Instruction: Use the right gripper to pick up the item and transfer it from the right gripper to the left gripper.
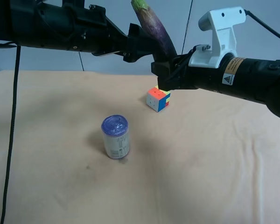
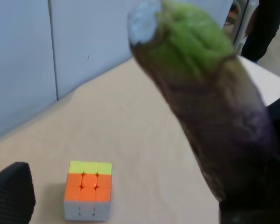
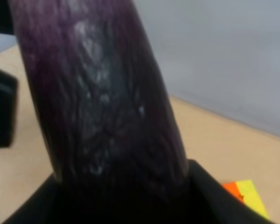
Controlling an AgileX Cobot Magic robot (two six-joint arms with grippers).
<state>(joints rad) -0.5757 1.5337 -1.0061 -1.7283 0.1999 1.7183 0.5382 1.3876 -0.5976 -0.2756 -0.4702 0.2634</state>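
The eggplant (image 1: 155, 29) is in the air at 12 o'clock from the cube (image 1: 158, 98), with its stem toward 11. The right gripper (image 1: 165, 70) clamps its lower end. The left gripper (image 1: 141, 41) waits spread at its middle. I judge it light and firm, but glossy and probably slippery, so grasp the thick middle. The label (image 1: 231, 77) shows a warning triangle, but its writing, like the can's (image 1: 115, 136), is unreadable.

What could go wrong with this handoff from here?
The right end effector grips the eggplant only at its lower end, so the tilted body may pivot or slip. The left end effector looks open with the eggplant off-centre in its jaws; closing may knock it sideways. A drop could hit the cube underneath.
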